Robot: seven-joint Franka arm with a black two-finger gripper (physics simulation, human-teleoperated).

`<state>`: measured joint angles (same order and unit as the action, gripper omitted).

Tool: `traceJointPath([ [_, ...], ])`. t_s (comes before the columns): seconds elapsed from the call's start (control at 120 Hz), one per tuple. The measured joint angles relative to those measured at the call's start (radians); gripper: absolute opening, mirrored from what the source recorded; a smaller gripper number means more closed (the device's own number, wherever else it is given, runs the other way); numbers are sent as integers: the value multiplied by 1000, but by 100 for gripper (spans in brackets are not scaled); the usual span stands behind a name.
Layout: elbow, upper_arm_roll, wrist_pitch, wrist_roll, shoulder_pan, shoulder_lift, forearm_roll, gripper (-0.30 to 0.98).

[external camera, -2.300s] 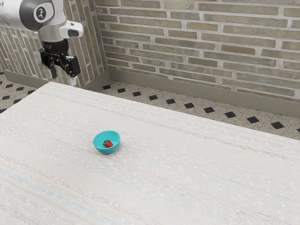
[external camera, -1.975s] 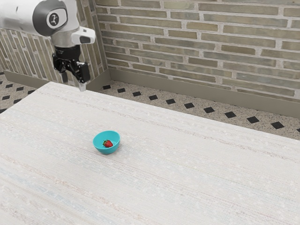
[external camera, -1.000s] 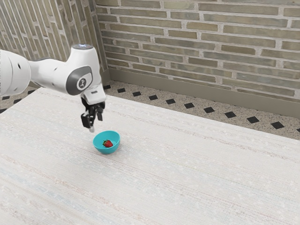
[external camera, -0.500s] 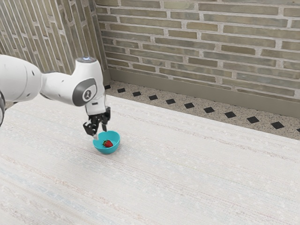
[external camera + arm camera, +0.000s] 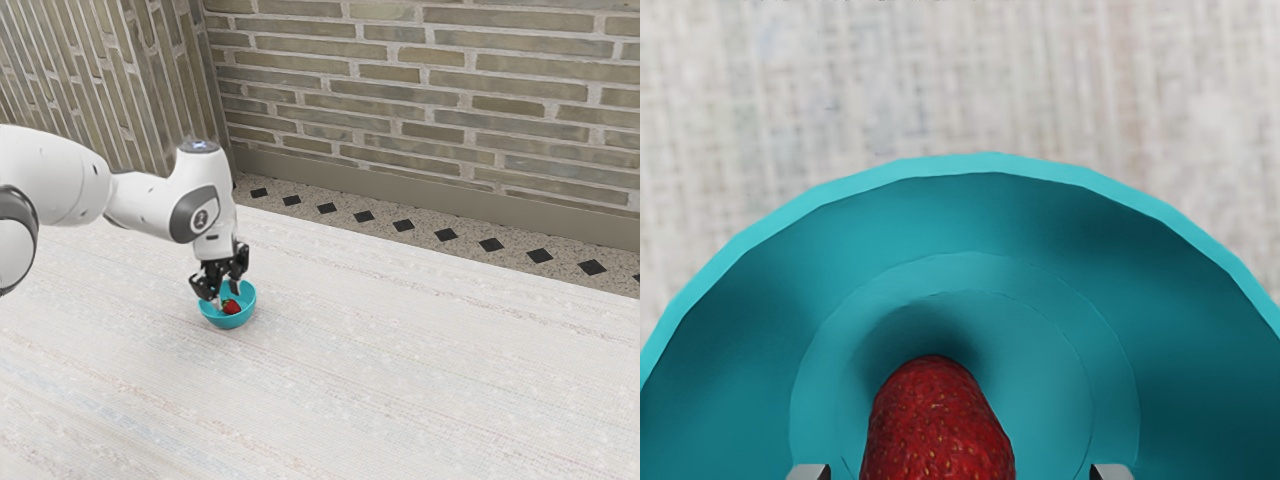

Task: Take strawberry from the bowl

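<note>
Compared with the prior frame, arm (image 5: 145,203) and gripper (image 5: 227,296) shifted toward the exterior view's right and lower, fingertips now inside bowl (image 5: 231,322). Strawberry (image 5: 935,430) unmoved, in bowl. Jaws: open, one fingertip on either side of strawberry, gap visible on both sides in wrist view. Orientation: lying on its side, tapering end toward the exterior view's right; long axis roughly crosswise to the line between fingertips. Appearance: deep red, pale seed specks, rounded tip. Surface: whitish woven-look table (image 5: 400,370), faint streaks. Room: brick wall (image 5: 450,80), speckled floor (image 5: 375,228) with black diamonds.
</note>
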<state>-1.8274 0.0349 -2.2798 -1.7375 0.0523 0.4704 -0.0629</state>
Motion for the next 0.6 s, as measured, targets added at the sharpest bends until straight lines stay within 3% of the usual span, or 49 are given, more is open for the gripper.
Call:
traceJointPath([
  [0.367, 5, -10, -22, -30, 3, 43, 6, 29],
  [0.6, 4, -10, -37, -38, 8, 37, 22, 5],
])
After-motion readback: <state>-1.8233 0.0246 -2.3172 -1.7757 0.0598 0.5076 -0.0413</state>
